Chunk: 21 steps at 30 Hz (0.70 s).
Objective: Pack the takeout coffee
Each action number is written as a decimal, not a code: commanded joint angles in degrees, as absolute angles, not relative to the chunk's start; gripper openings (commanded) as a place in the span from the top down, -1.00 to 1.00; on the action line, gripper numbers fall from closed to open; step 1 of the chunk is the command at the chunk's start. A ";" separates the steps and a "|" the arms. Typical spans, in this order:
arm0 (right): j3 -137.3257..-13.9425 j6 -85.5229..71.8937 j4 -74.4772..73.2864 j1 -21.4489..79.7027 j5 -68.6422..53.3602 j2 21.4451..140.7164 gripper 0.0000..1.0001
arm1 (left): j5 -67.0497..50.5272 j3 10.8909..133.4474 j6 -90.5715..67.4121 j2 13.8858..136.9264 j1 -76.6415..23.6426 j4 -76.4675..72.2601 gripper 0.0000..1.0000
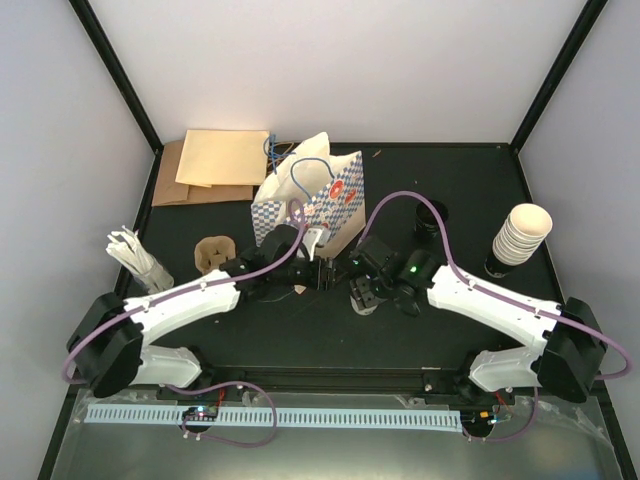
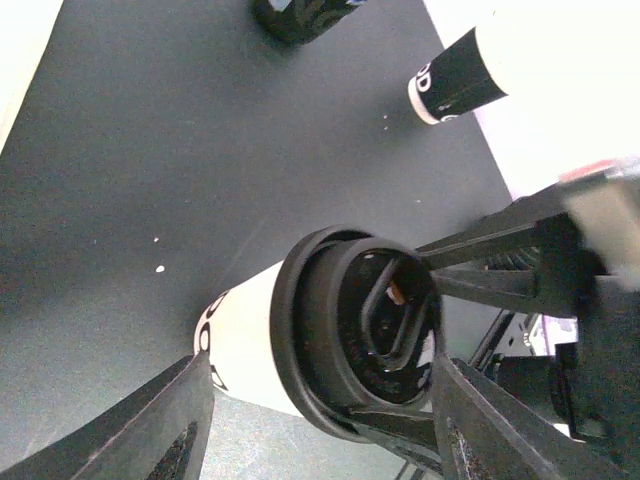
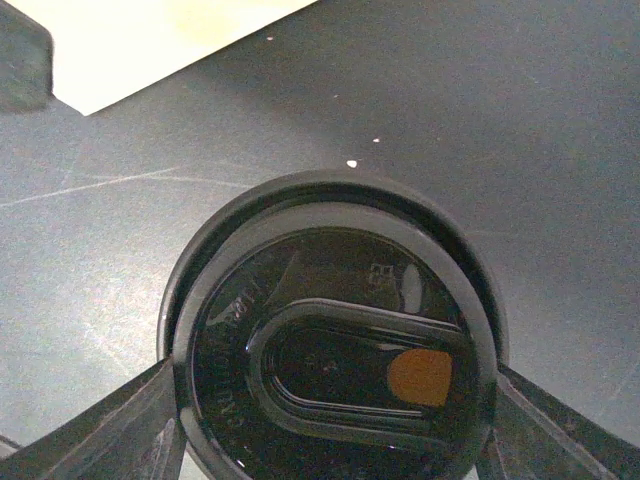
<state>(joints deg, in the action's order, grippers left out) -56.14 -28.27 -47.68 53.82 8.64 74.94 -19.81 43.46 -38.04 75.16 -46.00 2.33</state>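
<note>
Glossy plastic lid; matt paper cup

Centre: left gripper and right gripper crowd the cream paper cup and its round black plastic lid.
Behind: blue-checked paper bag close, blocking.
Right: tall stack of cream cups, well apart.
Near side: open black tabletop.

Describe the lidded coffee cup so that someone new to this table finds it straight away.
Start at the blue-checked paper bag on the black table; just in front of it, where the left arm and right arm meet, sits a small cream cup. It alone wears a round black lid, whereas the other cream cups stand nested and lidless in a stack at the right.
</note>
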 commanded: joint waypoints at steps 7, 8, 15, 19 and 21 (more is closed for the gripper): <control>-53.95 -28.23 -51.20 59.94 -0.49 76.20 -0.46 | -17.46 39.87 -39.10 63.46 -46.32 7.03 -0.23; -53.82 -28.07 -50.71 60.51 -0.79 76.20 -0.46 | -17.37 39.42 -39.11 62.45 -46.32 7.95 -0.23; -53.99 -27.02 -48.97 64.66 -0.93 77.52 -0.47 | -14.62 35.49 -40.94 55.02 -45.35 14.39 -0.25; -53.80 -26.78 -48.70 64.73 -1.00 78.89 -0.47 | -14.53 32.71 -42.12 51.35 -44.53 14.21 -0.26; -53.92 -26.56 -48.69 64.75 -1.18 79.41 -0.47 | -15.68 30.85 -43.29 50.18 -44.12 12.34 -0.26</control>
<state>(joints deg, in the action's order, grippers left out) -56.29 -25.96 -46.28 63.70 6.31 75.53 -15.81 33.19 -40.71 52.60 -44.99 12.67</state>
